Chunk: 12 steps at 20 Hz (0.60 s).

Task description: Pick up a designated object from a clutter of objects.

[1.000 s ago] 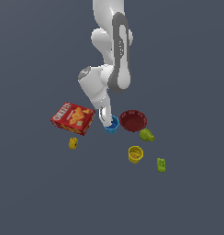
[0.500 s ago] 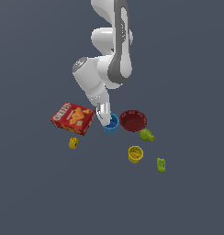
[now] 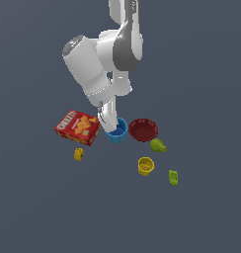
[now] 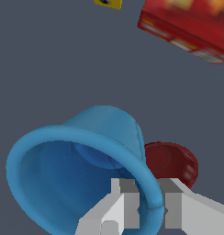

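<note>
Blue, small, round tapered plastic cup [image 4: 81,170] being lifted directly under the hand [image 4: 146,213], fingers astride its rim, clamped.

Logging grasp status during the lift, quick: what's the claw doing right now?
Claw: fingers straddle the blue cup rim, one inside, one outside; appears shut on it.

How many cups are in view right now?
2. The blue cup is being lifted between the cracker box and the red bowl, with the gripper straddling its rim. The yellow cup stands alone, nearer the camera. None seems hidden.
</note>
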Each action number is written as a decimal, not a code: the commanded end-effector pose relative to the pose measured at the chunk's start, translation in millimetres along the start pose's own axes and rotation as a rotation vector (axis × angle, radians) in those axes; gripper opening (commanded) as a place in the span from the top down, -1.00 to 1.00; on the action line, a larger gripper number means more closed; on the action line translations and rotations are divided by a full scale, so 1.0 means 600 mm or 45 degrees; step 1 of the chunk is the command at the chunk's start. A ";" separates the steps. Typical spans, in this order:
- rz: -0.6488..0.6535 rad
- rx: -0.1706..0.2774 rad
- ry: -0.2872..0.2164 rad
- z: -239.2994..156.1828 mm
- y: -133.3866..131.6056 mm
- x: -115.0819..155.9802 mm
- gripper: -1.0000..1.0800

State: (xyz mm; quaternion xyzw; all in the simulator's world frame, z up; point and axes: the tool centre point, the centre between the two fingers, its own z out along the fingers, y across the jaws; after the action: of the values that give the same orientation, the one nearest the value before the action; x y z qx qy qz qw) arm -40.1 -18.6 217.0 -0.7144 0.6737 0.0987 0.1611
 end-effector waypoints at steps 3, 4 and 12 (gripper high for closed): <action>0.000 0.002 0.003 -0.067 -0.047 -0.018 1.00; 0.000 0.002 0.002 -0.080 -0.057 -0.022 1.00; -0.003 0.004 -0.003 -0.173 -0.127 -0.049 1.00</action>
State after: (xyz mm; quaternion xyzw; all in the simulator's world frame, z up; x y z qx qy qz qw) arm 19.0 -25.5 319.0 -0.7146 0.6732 0.0989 0.1624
